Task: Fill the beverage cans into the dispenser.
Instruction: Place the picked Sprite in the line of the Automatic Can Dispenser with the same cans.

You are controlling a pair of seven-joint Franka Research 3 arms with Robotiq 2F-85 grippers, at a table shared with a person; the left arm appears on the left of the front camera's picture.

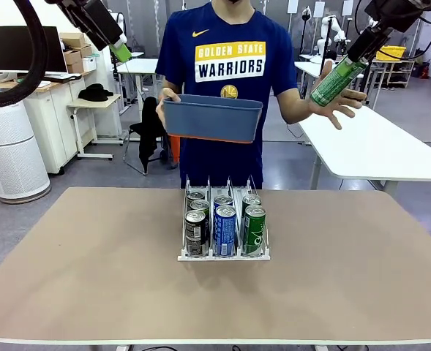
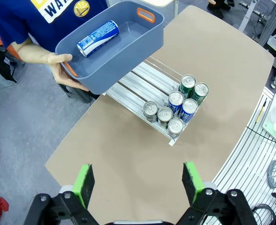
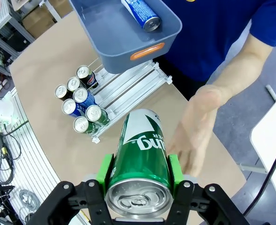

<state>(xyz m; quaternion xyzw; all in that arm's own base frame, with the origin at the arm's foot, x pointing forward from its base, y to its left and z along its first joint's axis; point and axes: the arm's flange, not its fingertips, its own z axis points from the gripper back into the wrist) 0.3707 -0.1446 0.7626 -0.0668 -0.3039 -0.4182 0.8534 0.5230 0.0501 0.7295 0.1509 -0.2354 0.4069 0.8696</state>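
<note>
Clamped between the right jaws, green pads pressed to its sides: a green can, tilted, held high toward the far right. Just beside its lower end, a person's open hand, palm toward the front camera and fingers spread; touching the can or not, hard to tell. Left jaws released, spread wide with nothing between them, raised high at the left and looking down on the tan surface. Gripped in the person's other hand and lifted over the far end of the rack, a blue bin, with one blue-and-white can lying on its side inside. Near the middle of the surface, the clear three-lane rack, with seven cans upright and bunched at its near end: three dark cans in the left lane, two blue-and-white cans in the middle lane, two green cans in the right lane.
</note>
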